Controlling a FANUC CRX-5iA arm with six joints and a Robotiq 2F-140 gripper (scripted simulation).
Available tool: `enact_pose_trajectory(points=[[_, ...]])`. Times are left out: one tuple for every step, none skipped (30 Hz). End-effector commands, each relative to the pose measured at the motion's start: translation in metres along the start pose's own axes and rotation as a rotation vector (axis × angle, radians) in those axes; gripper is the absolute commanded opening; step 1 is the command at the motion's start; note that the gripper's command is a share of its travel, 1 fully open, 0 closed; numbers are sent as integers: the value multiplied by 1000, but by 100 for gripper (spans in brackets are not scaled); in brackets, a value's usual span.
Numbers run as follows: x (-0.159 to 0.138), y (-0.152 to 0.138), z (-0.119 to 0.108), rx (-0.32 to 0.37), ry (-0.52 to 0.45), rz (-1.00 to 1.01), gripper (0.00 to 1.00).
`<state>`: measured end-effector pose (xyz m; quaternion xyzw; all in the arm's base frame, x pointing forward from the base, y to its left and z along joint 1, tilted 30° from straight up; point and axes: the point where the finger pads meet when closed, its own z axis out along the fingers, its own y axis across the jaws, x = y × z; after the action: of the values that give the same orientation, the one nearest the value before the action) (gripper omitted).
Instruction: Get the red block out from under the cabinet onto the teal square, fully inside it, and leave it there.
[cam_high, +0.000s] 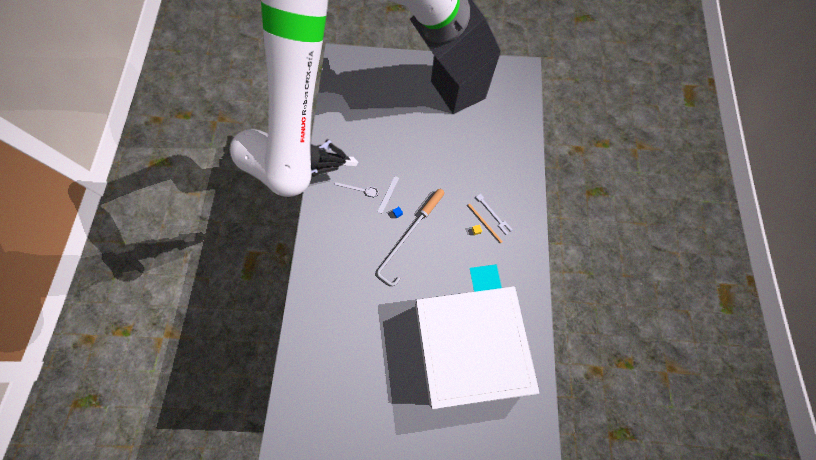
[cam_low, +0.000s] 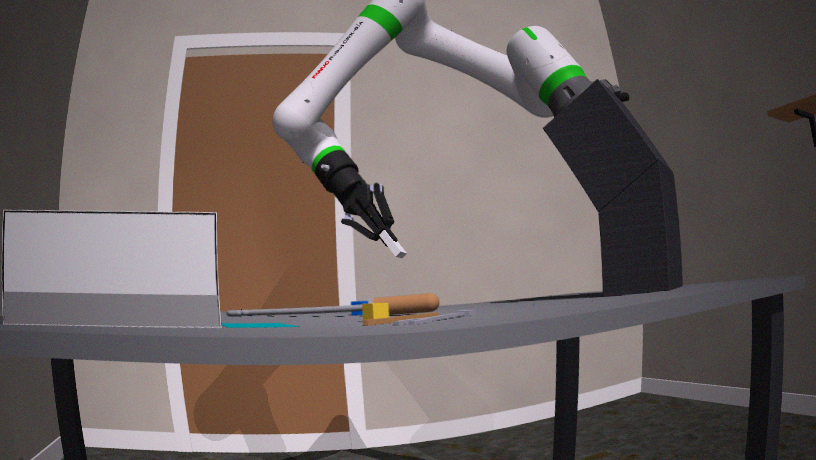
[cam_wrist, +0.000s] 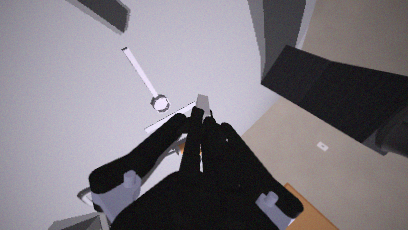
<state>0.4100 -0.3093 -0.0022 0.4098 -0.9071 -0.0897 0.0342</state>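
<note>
A grey table (cam_high: 320, 342) carries a white cabinet (cam_high: 477, 345) with a teal square (cam_high: 485, 277) just beside it, a hooked rod with a wooden handle (cam_high: 408, 235), a blue cube (cam_high: 395, 212), a yellow cube (cam_high: 475, 229), a flat bar (cam_high: 388, 194), a wooden stick (cam_high: 484, 223), what looks like a fork (cam_high: 493, 212), and a ring-ended pin (cam_high: 357, 187).

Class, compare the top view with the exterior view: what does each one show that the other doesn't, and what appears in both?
Only the top view shows the hook's curved end and the ring-ended rod. Only the exterior view shows the table legs and how high the shut, empty gripper hangs above the table. Both show the white cabinet, teal square, yellow block and blue block; neither shows the red block.
</note>
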Motion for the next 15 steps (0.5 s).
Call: enact_pose_trajectory(points=[[-17,10,12,57,153,-16,0],[-29,14,16,96,218,-48,0],[-29,14,16,96,218,-48,0],[-29,14,16,96,218,-48,0],[-42,17,19,141,275,-87,0],[-42,17,19,141,275,-87,0],[-57,20,21,191,324,-131,0],[-57,20,21,191,324,-131,0],[-57,20,21,191,324,-131,0],[-75,24,23,243,364,-179,0],[-75,24,23,243,364,-179,0],[-75,24,23,243,364,-179,0],[-94,28,26,295,394,-232,0],[-94,28,26,295,394,-232,0],[-94,28,26,295,394,-232,0]])
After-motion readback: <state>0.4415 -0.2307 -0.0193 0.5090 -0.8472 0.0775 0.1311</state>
